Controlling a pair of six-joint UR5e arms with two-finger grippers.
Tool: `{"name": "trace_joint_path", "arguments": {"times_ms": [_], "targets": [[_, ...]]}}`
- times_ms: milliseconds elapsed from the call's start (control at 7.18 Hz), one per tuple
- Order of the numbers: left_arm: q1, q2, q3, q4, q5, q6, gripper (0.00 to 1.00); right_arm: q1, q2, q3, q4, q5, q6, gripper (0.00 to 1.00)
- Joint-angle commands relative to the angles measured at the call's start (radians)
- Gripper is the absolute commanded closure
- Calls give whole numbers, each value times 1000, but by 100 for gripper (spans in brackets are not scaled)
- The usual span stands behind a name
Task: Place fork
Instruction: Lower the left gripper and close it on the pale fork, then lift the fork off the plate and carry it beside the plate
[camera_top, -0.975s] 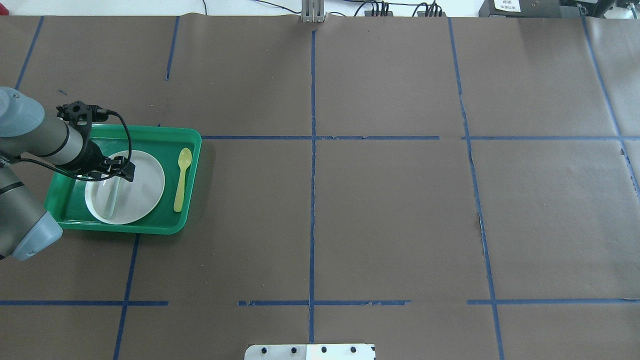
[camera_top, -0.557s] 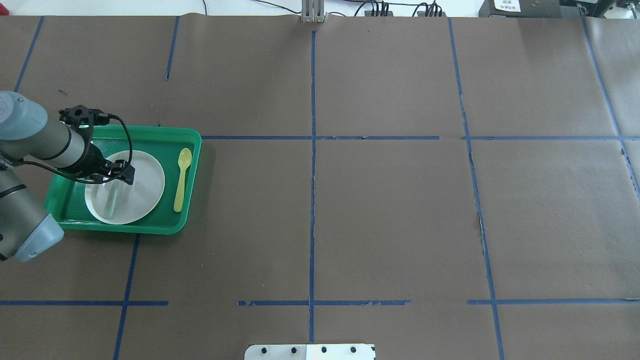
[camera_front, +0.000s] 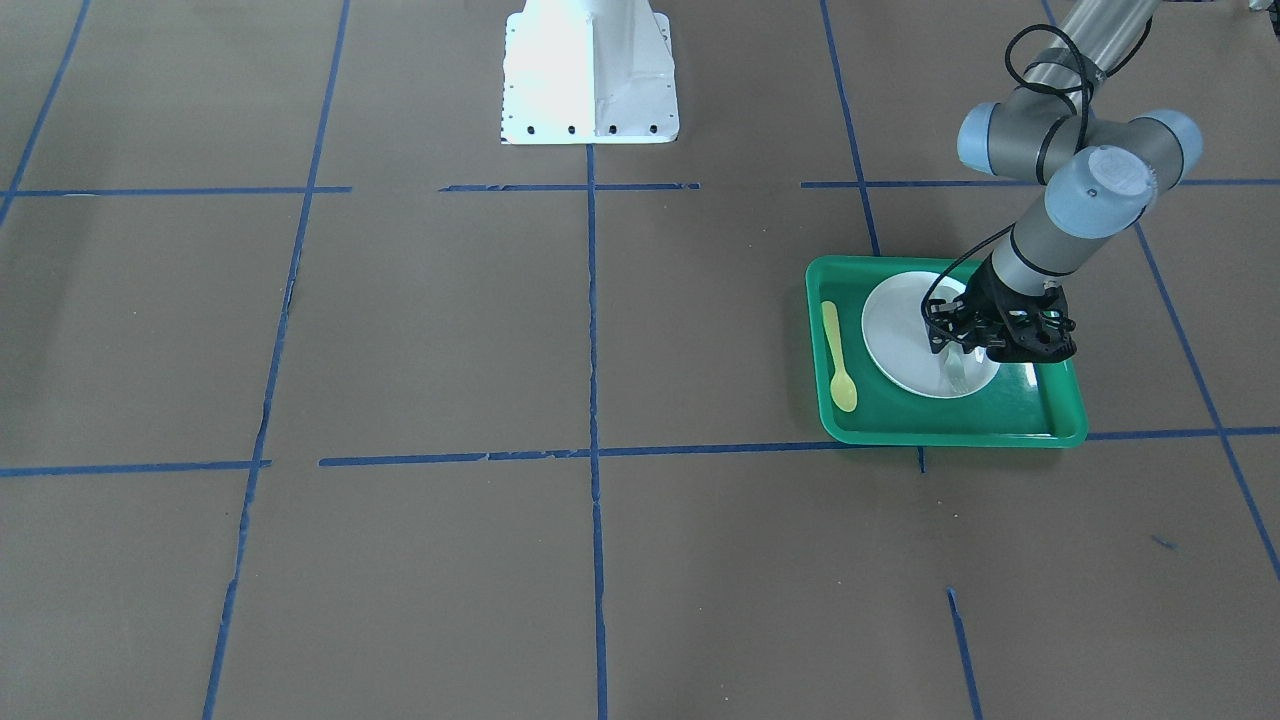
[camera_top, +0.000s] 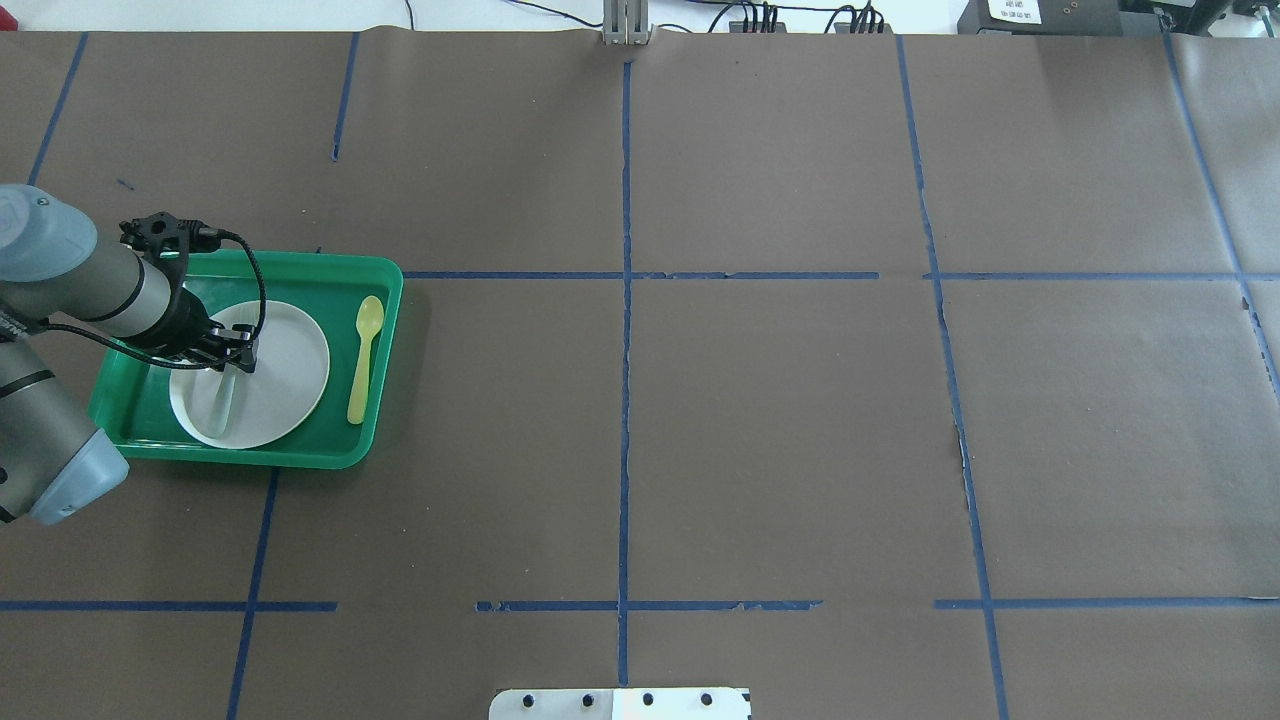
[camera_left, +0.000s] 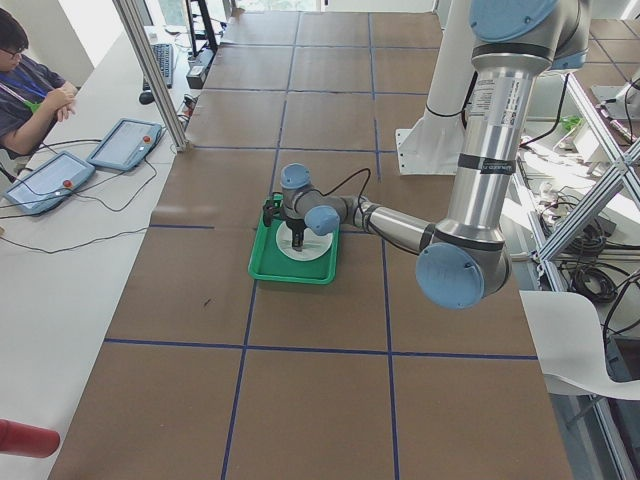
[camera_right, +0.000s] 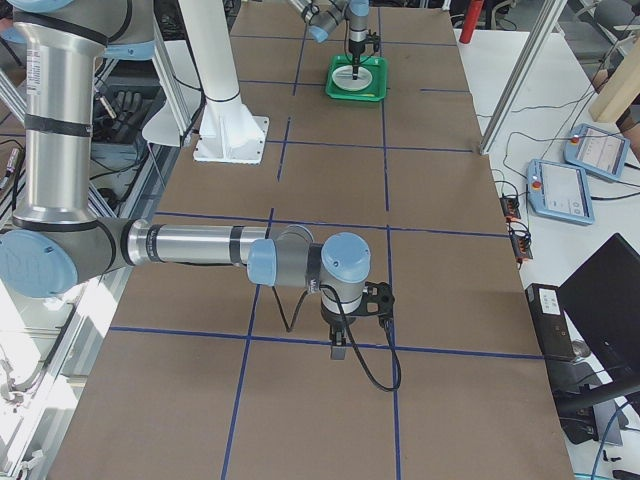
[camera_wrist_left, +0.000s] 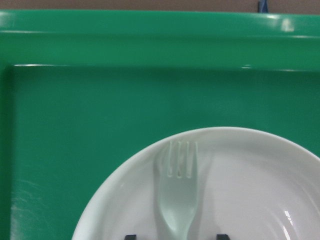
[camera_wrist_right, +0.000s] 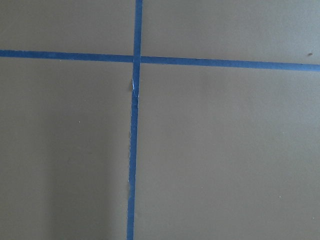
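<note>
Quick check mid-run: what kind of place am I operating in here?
Most likely a robotics lab workcell: a table covered in brown paper, gridded with blue tape lines, light blue tablet-like control pendants on the white side bench, and a seated person nearby.

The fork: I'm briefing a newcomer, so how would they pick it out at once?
Find the green tray on the robot's left side of the table, holding a white plate. The fork lies flat on that plate, under the left gripper. It is pale whitish-green with short tines, unlike the yellow spoon beside the plate.
</note>
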Motion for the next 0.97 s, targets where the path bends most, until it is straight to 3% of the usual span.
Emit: {"name": "trace_joint_path", "arguments": {"times_ms": [0, 139, 557, 835], "targets": [[0, 1, -7, 0, 0, -2, 93, 0, 0, 0, 0, 0, -1, 0], [0, 1, -10, 0, 0, -2, 100, 0, 0, 0, 0, 0, -1, 0], [-9, 20, -99, 12, -3, -2, 100, 0, 0, 0, 0, 0, 1, 0], [-35, 46, -104, 11, -11, 55, 100, 0, 0, 0, 0, 0, -1, 0]]}}
